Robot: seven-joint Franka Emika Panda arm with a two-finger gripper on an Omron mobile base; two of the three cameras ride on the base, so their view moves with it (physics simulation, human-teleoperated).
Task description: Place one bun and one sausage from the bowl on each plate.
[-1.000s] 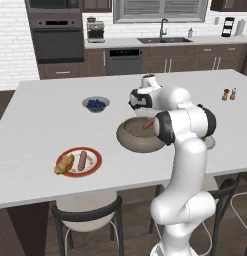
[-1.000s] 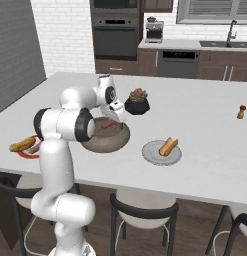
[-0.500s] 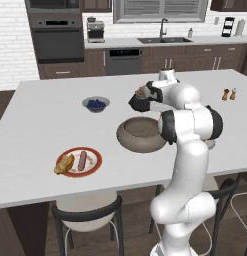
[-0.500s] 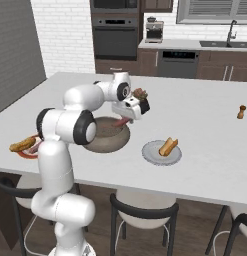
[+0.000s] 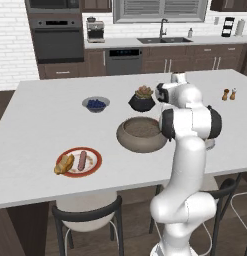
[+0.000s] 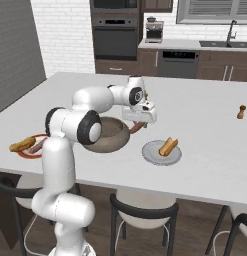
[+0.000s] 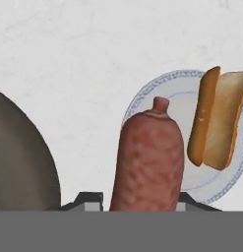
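I'm working in a home kitchen. Built-in wall oven (image 5: 57, 44), sink w/ faucet (image 5: 163, 36), coffee machine (image 5: 95, 31) along back. White island counter (image 5: 40, 125) w/ stools (image 5: 87, 220) in front.

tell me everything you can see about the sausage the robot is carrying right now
The sausage is reddish-brown and mottled, a plump cylinder with a small knotted nub at its free end. The tool is shut on its other end, so it juts out from between the fingers above the white counter. It hangs between the speckled bowl and the pale grey plate, which already holds a bun. It touches neither.
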